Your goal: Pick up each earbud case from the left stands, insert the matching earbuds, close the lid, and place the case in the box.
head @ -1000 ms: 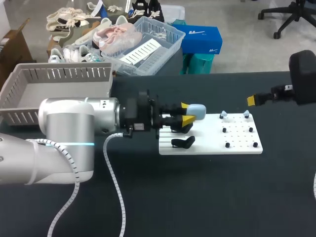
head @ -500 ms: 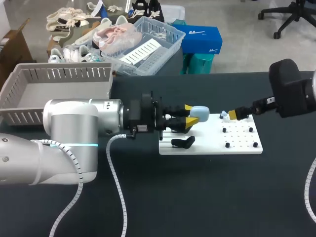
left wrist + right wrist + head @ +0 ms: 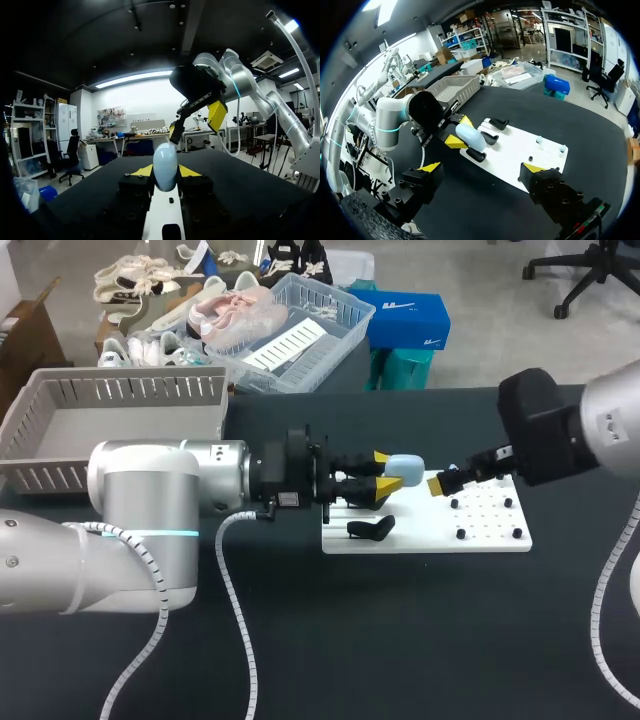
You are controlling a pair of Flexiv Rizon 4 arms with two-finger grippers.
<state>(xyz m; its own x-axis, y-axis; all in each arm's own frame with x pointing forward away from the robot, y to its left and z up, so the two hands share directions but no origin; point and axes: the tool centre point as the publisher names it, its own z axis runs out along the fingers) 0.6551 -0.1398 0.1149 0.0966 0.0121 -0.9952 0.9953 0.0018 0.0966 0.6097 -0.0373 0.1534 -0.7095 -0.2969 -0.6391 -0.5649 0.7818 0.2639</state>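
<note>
Lower left of the head view: the left arm (image 3: 140, 530) lies across the worktop (image 3: 400, 640) and has barely budged in the last half second. It nudged a touch toward the middle just before that. The left claw (image 3: 384, 472) pinches the pale blue earbud case (image 3: 404, 466) from both sides, holding it over the left end of the white board (image 3: 430, 538), with a bare black stand (image 3: 370, 529) just below it in the frame. The lid looks closed.

Now the big move: the right arm (image 3: 570, 435) has swept in! A second ago it sat at the right edge. Now the right claw (image 3: 445, 481) is right of centre frame, just to the right of the case and not touching it. From the right wrist view its yellow tips are spread wide with nothing between them, and the earbuds (image 3: 538, 140) sit on their pegs at the board's far end, ahead of the claw.

So the two arms are squaring up for the hand-to-hand part. My read is that the right claw is coming either to flip the lid or to fetch an earbud. I can't tell which from here.

Upper left of the frame, the grey box (image 3: 130, 390) waits, and no case shows in it, so the task looks to be at an early stage.
</note>
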